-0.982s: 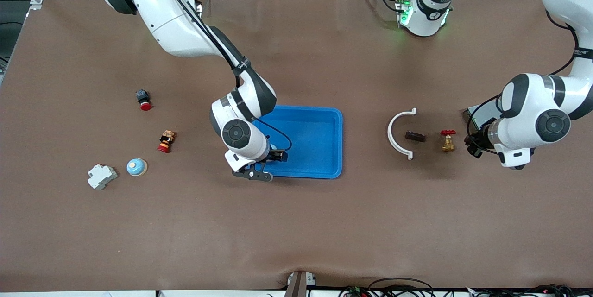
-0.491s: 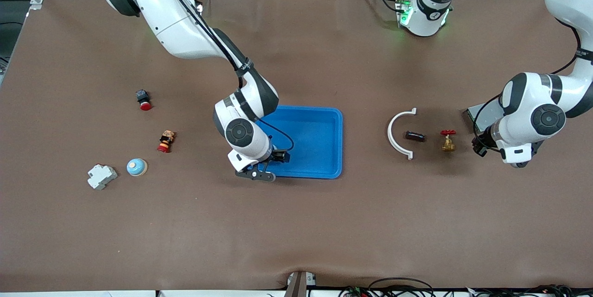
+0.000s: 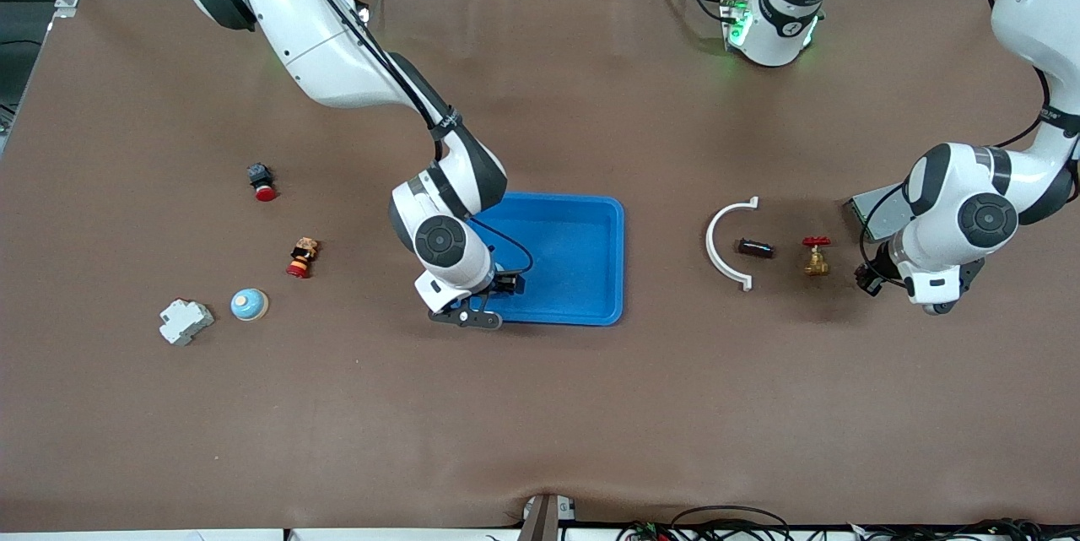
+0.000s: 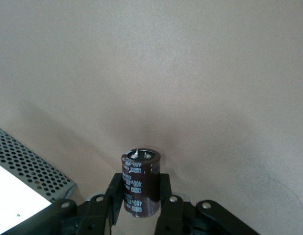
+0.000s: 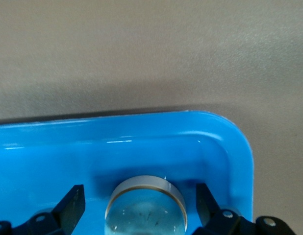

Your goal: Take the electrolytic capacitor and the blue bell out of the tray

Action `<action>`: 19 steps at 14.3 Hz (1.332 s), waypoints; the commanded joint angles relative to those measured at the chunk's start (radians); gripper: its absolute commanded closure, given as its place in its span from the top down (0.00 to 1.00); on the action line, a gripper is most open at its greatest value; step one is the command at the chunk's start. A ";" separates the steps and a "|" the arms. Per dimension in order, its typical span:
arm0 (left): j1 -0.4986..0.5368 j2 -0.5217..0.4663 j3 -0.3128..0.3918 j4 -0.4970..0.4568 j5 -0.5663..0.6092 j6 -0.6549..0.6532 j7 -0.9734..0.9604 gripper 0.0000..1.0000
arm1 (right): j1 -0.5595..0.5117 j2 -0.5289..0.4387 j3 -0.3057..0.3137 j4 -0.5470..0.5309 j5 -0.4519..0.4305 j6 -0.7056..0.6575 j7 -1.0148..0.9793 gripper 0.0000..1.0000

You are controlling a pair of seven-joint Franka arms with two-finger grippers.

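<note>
The electrolytic capacitor (image 4: pixel 140 181) is pinched in the left gripper (image 4: pixel 140 203) over the counter (image 3: pixel 540 406), clear of the tray (image 3: pixel 614 212). The right gripper (image 5: pixel 139 208), jaws spread, straddles the blue bell (image 5: pixel 145 205) in a tray corner; closing is called for next.

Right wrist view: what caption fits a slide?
Open right tool straddling the blue bell inside the tray.

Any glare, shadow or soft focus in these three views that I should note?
Front view: even light, soft shadow around the white curved bracket. Right wrist view: pale glare streaks on the tray rim, dark shadow under the blue bell, right hand edges soft. Left wrist view: capacitor in the left hand, print partly legible, dim shadow on the table.
</note>
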 commanded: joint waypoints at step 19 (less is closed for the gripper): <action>0.008 -0.095 -0.212 0.133 -0.057 -0.191 -0.023 1.00 | -0.028 -0.155 -0.004 0.004 0.002 -0.257 -0.077 0.00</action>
